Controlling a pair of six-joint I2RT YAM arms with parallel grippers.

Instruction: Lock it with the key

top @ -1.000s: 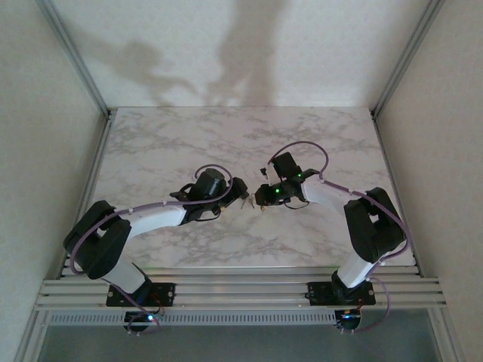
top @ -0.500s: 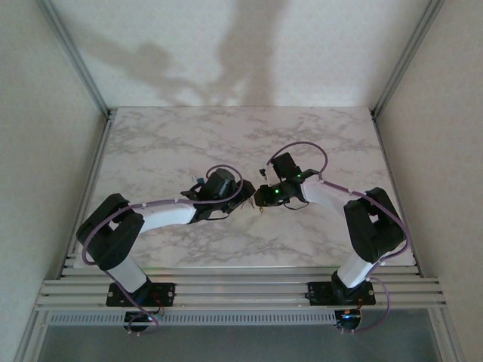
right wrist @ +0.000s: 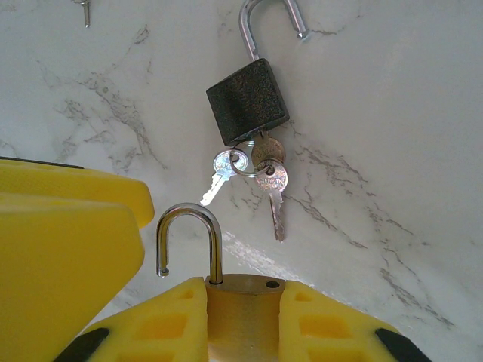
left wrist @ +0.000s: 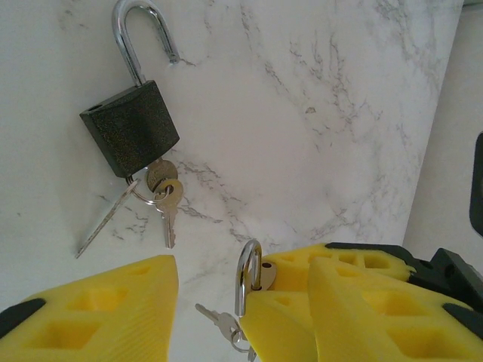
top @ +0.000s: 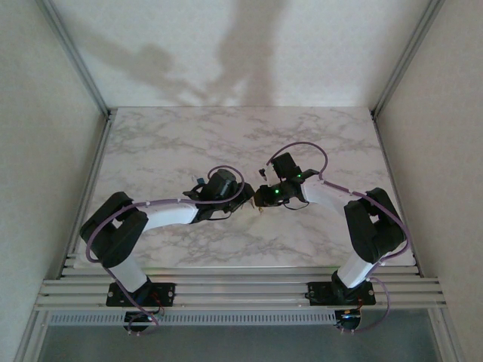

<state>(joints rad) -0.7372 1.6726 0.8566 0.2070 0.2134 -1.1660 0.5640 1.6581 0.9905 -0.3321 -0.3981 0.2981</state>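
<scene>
As the left arm pushes in from its spot a second ago, the left tool (top: 243, 195) now sits nose to nose with the right tool (right wrist: 241, 286) at mid-table. Its fingers are narrower than before yet still apart, holding nothing. The right tool stays clamped on a brass padlock (right wrist: 243, 313), shackle open. Just beyond on the table (right wrist: 392, 113), the key (right wrist: 273, 192) lies on a ring at the base of an unlocked black padlock (right wrist: 247, 102).
</scene>
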